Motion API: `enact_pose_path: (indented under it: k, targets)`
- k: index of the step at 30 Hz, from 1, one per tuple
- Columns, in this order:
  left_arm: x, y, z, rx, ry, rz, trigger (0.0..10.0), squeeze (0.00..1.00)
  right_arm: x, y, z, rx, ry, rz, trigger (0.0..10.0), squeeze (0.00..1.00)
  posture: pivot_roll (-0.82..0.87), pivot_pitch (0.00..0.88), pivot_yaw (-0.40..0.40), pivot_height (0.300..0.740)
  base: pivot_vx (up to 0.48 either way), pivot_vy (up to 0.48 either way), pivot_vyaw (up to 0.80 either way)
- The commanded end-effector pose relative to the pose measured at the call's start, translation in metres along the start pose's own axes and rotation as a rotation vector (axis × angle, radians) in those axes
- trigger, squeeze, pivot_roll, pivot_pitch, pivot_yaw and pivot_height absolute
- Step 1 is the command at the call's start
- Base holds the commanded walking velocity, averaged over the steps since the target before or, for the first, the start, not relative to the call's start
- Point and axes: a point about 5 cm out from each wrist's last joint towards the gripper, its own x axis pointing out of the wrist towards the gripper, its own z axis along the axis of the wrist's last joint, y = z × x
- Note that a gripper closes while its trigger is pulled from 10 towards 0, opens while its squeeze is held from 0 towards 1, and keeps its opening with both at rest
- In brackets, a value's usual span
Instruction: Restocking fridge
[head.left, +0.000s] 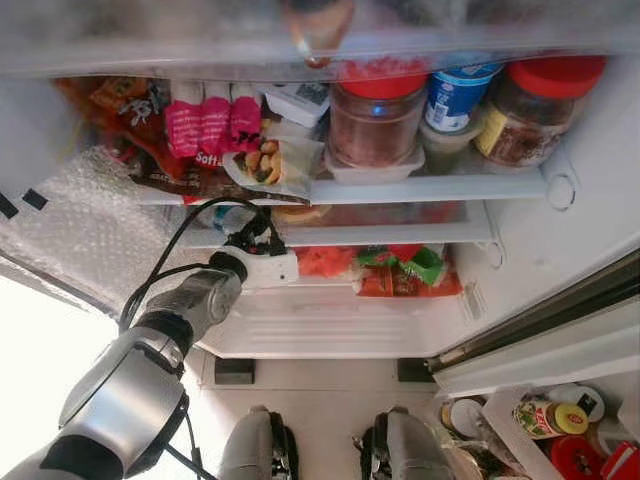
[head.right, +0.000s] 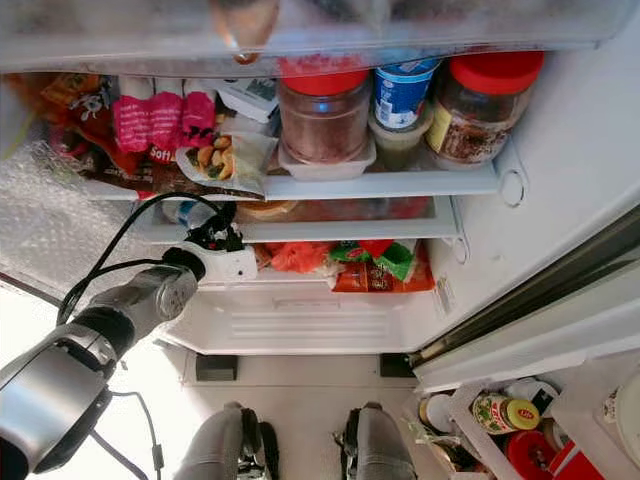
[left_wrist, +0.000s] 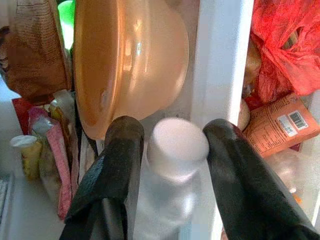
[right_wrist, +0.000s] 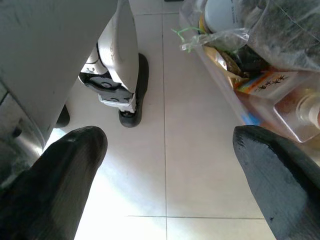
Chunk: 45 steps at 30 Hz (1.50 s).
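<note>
White-capped clear bottle (left_wrist: 175, 165) sits gripped in your left end effector (left_wrist: 170, 150) inside the fridge; your right end effector (right_wrist: 165, 145) hangs spread wide, holding nothing.

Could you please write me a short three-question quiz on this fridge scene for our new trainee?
1. True or false: the left gripper has its fingers on either side of a white-capped bottle.
2. What sits right behind that bottle on the shelf? A) an orange bowl B) a blue kettle C) a green plate
3. Fill in: the two big jars on the upper shelf have ___ lids.

Key: 1 true. 2 A. 3 red. For reference, the right gripper hangs open over the tiled floor, beside the fridge door's bin.
</note>
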Motion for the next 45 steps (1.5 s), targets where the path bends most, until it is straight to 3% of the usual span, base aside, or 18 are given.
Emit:
enact_pose_path:
  k: [1,6,14,19,20,21,22,23,24,26,30,32,33,35,38,41,45]
  targets:
    - [-0.004,-0.005,-0.006,0.022,0.021,-0.032,10.0,1.00,-0.007,0.012,-0.027,0.025,0.096,0.036,10.0,0.00,-0.04,0.306,0.038,0.662,0.000,0.000,0.00]
    - [-0.004,-0.003,-0.008,0.030,0.023,-0.027,10.0,1.00,-0.006,0.012,-0.027,0.027,0.094,0.036,10.0,0.00,-0.04,0.305,0.040,0.662,0.000,0.000,0.00]
    - [-0.001,0.014,-0.007,0.010,-0.016,0.063,10.0,1.00,-0.005,0.012,-0.024,0.025,0.091,0.037,10.0,0.00,-0.03,0.296,0.041,0.662,0.000,0.000,0.00]
    - [-0.006,0.016,-0.008,-0.123,-0.035,0.131,10.0,1.00,-0.004,0.013,-0.022,0.031,0.084,0.032,10.0,0.00,-0.03,0.283,0.045,0.662,0.000,0.000,0.00]
    - [-0.010,0.013,-0.010,-0.233,-0.038,0.150,10.0,1.00,-0.003,0.013,-0.021,0.029,0.084,0.033,10.0,0.00,-0.03,0.278,0.046,0.662,0.000,0.000,0.00]
    - [-0.013,0.012,-0.010,-0.300,-0.055,0.157,10.0,0.80,-0.003,0.013,-0.021,0.029,0.083,0.034,10.0,0.00,-0.02,0.274,0.045,0.662,0.000,0.000,0.00]
    - [-0.015,0.011,-0.010,-0.343,-0.068,0.162,10.0,0.80,-0.002,0.014,-0.020,0.029,0.082,0.034,10.0,0.00,-0.02,0.274,0.045,0.662,0.000,0.000,0.00]
    - [-0.019,0.007,-0.009,-0.399,-0.096,0.149,10.0,0.00,-0.002,0.014,-0.019,0.029,0.082,0.034,10.0,0.00,-0.01,0.268,0.047,0.662,0.000,0.000,0.00]
    - [-0.022,0.004,-0.008,-0.435,-0.114,0.140,10.0,0.00,-0.002,0.014,-0.019,0.028,0.081,0.035,10.0,0.00,-0.01,0.266,0.047,0.662,0.000,0.000,0.00]
    - [-0.035,-0.012,-0.009,-0.631,-0.141,0.115,10.0,0.00,0.000,0.014,-0.016,0.024,0.081,0.035,10.0,0.00,0.00,0.251,0.050,0.662,0.000,0.000,0.00]
    - [-0.052,-0.031,-0.022,-0.729,-0.071,0.114,10.0,0.00,0.002,0.014,-0.013,0.023,0.079,0.032,10.0,0.00,0.00,0.241,0.052,0.662,0.000,0.000,0.00]
    - [-0.067,-0.049,-0.027,-0.795,-0.029,0.109,10.0,0.00,0.003,0.014,-0.010,0.023,0.076,0.030,10.0,0.00,0.00,0.215,0.056,0.662,0.000,0.000,0.00]
    - [-0.067,-0.049,-0.027,-0.795,-0.029,0.109,10.0,0.00,0.003,0.014,-0.010,0.023,0.076,0.030,10.0,0.00,0.00,0.215,0.056,0.662,0.000,0.000,0.00]
    - [-0.081,-0.062,-0.031,-0.884,0.028,0.155,10.0,0.00,0.006,0.014,-0.005,0.020,0.070,0.026,10.0,0.00,0.01,0.195,0.052,0.662,0.000,0.000,0.00]
    - [-0.090,-0.071,-0.035,-0.961,0.096,0.199,10.0,0.00,0.008,0.014,0.000,0.013,0.066,0.024,10.0,0.00,0.01,0.175,0.047,0.662,0.000,0.000,0.00]
    - [-0.106,-0.090,-0.043,-1.117,0.251,0.283,10.0,0.00,0.011,0.013,0.008,-0.008,0.061,0.023,10.0,0.00,0.01,0.132,0.026,0.662,0.000,0.000,0.00]
    - [-0.111,-0.101,-0.040,-1.145,0.290,0.266,10.0,0.00,0.013,0.013,0.013,-0.020,0.057,0.023,10.0,0.00,0.01,0.114,0.017,0.662,0.000,0.000,0.00]
